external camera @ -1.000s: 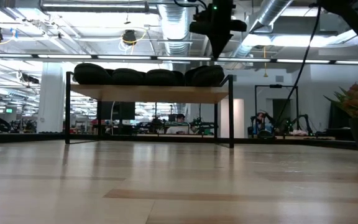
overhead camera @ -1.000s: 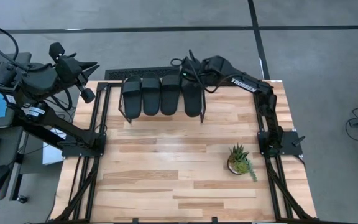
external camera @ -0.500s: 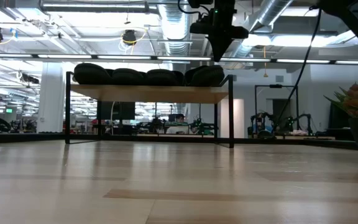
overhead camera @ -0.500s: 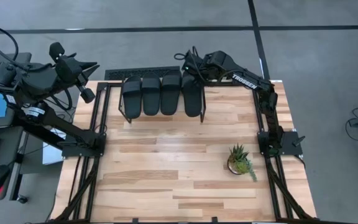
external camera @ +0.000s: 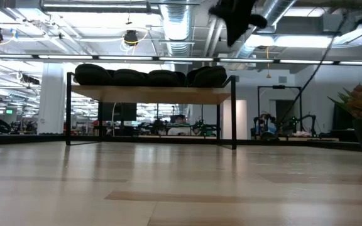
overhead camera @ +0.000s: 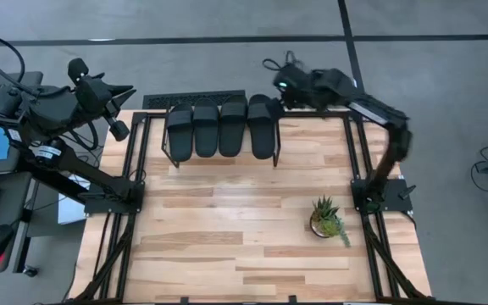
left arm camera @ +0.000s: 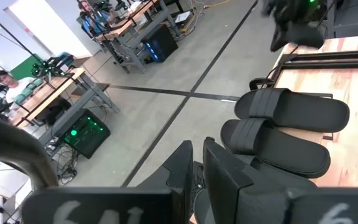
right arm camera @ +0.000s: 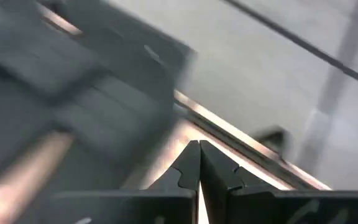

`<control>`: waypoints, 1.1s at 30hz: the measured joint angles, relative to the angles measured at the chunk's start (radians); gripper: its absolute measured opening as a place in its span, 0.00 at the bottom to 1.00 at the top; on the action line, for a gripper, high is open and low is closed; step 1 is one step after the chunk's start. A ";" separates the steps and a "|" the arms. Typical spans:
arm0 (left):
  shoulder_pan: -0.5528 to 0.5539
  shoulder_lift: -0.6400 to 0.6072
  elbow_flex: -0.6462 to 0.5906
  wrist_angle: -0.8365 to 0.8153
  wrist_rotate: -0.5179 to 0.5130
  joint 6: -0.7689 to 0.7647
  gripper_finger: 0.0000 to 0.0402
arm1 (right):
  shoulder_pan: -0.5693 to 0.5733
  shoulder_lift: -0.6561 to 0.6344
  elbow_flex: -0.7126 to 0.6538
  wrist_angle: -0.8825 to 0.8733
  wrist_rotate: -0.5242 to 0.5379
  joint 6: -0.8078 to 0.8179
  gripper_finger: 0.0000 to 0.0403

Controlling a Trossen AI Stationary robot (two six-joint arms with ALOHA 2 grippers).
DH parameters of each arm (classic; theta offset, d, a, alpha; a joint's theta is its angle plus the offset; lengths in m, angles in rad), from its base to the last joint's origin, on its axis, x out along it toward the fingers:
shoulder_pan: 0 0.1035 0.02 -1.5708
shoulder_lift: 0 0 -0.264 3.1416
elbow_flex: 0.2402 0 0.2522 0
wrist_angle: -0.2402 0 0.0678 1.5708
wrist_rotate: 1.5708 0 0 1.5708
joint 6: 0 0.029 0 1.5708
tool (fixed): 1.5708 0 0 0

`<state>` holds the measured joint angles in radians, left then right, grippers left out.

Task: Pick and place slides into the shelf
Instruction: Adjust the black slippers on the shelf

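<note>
Where the shelf (overhead camera: 172,151) stands at the far edge of the worktop (overhead camera: 227,237), four black slides (overhead camera: 219,128) are seen side by side on it. The right hand (overhead camera: 278,85), fingers pressed together and empty, is raised just beyond the rightmost slide. The left hand (overhead camera: 125,89) is closed, off the worktop's far left corner.

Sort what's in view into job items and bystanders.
Job: four black slides side by side on the shelf; right gripper, shut and empty, at the shelf's end.
Bystanders: potted plant; left gripper, parked off-table.
</note>
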<state>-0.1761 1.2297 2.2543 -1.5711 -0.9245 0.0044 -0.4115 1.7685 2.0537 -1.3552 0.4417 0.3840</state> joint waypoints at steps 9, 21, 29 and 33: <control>0.000 0.000 0.000 0.000 0.000 -0.001 0.07 | 0.012 -0.360 -0.638 0.582 -0.175 0.079 0.00; 0.000 0.000 0.000 0.000 0.002 -0.020 0.07 | -0.030 -0.340 -0.782 0.748 -0.259 0.116 0.00; 0.000 0.001 0.000 0.000 0.003 -0.031 0.07 | -0.030 -0.284 -0.780 0.722 -0.258 0.113 0.00; 0.000 0.001 0.000 0.000 0.003 -0.032 0.07 | -0.030 -0.274 -0.780 0.724 -0.260 0.109 0.00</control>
<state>-0.1764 1.2304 2.2544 -1.5711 -0.9211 -0.0280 -0.4412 1.4946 1.2736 -0.6310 0.1822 0.4929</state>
